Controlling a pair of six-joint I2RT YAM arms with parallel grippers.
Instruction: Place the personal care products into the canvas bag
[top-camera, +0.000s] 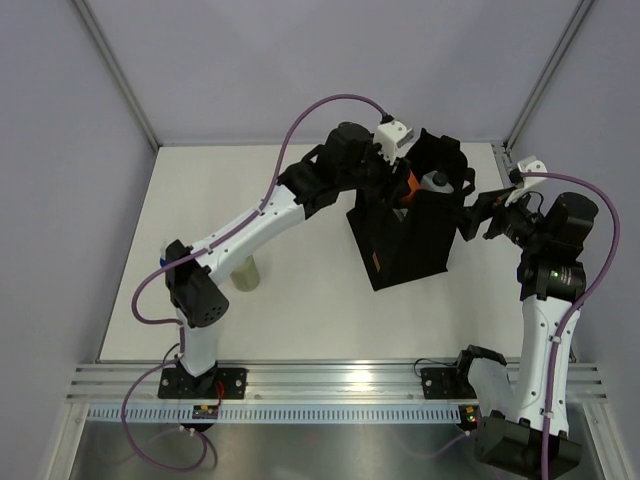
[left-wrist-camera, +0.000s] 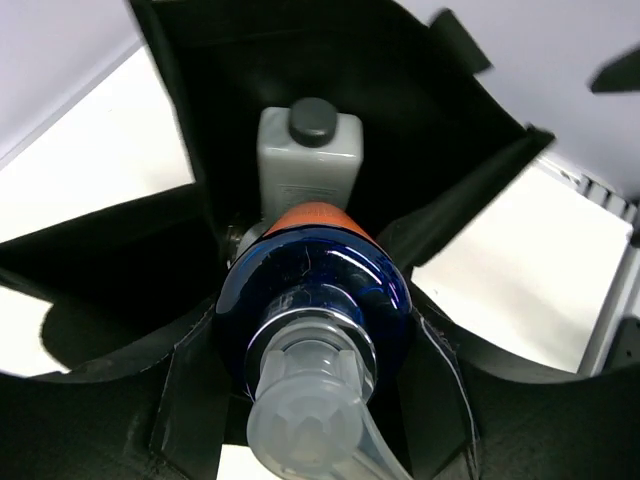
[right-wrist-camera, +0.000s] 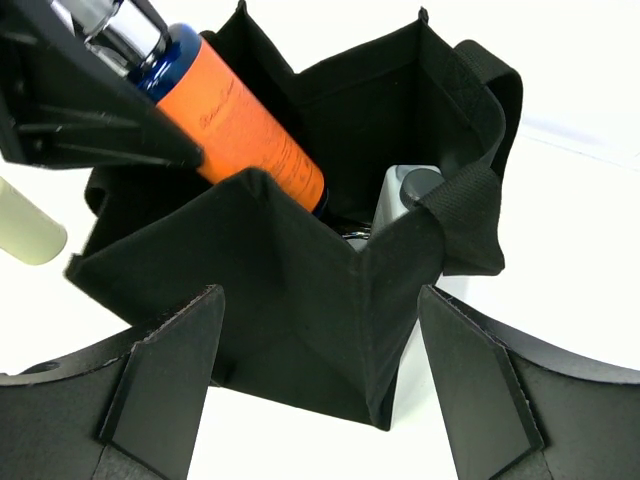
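Table (top-camera: 300, 320): beige bottle (top-camera: 246, 274) waiting outside.
Canvas bag (top-camera: 410, 250): holding white bottle (left-wrist-camera: 308, 160).
Left gripper (left-wrist-camera: 315, 390): clamping orange bottle (right-wrist-camera: 255, 125) inside bag mouth.
Right gripper (right-wrist-camera: 325, 370): gaping wide, empty.

White table (top-camera: 300, 330), pale grey walls (top-camera: 60, 150)

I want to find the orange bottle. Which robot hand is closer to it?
Left. The left gripper grips the orange bottle at the canvas bag's mouth; the right gripper sits open outside the bag.
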